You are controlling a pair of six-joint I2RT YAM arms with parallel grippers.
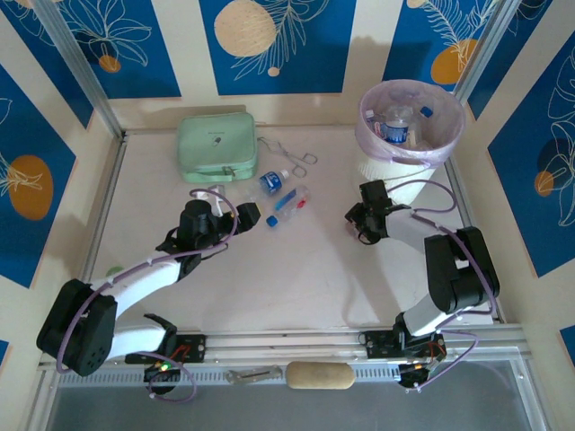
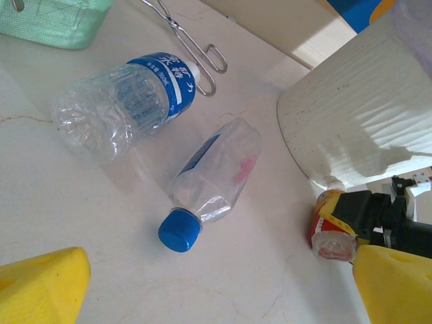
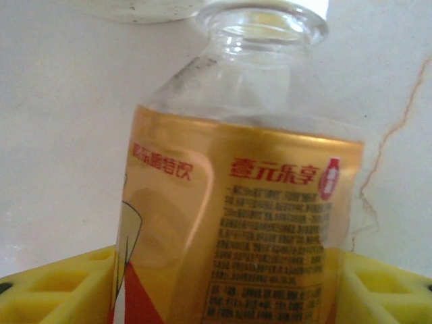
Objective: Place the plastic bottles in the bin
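The right end effector [image 3: 223,287] clamps a gold-labelled bottle [image 3: 236,202], its cap close to the foot of the bin [image 1: 393,171], with the arm's elbow folded back. Left of the bin, the left end effector [image 2: 216,290] gapes wide. A blue-capped bottle [image 2: 216,172] and a blue-labelled bottle [image 2: 121,101] lie ahead of it, untouched. Open worktop [image 1: 296,278] spreads on the bin's near side.

cream walls [image 1: 359,63] with blue floral panels [image 1: 278,45] enclose a pale marbled tabletop [image 1: 296,278].

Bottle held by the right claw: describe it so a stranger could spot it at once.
Start at the white bin in the far right corner. Just before its base, the right claw grips a clear bottle. Unlike the blue-labelled bottles nearby, it wears a gold-and-red label.
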